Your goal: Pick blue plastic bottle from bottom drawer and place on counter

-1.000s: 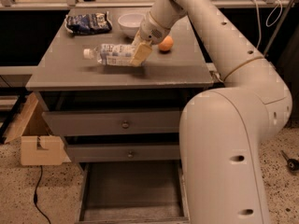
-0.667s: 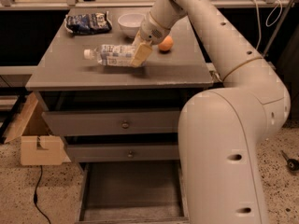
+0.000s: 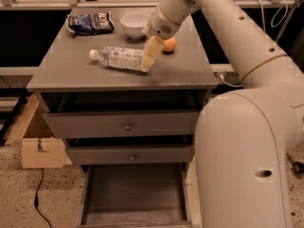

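1. The robot's big white arm fills the right side and reaches over to the far part of the counter.
2. The counter is the flat grey top of the grey cabinet.
3. The bottom drawer is pulled out toward the near side. Only its plain grey floor shows inside.
4. The two upper drawers with round knobs are pushed in.
5. A cardboard box sits on the floor, left of the cabinet.
6. The blue plastic bottle lies on its side in the middle of the counter. Its white cap points left.
7. A dark blue snack bag lies at the far left of the counter.
8. A white bowl stands at the far edge, right of the bag. Its white inside and outside show.
9. The gripper is at the bottle's right end, wide open.
10. A small orange fruit sits just right of the gripper.
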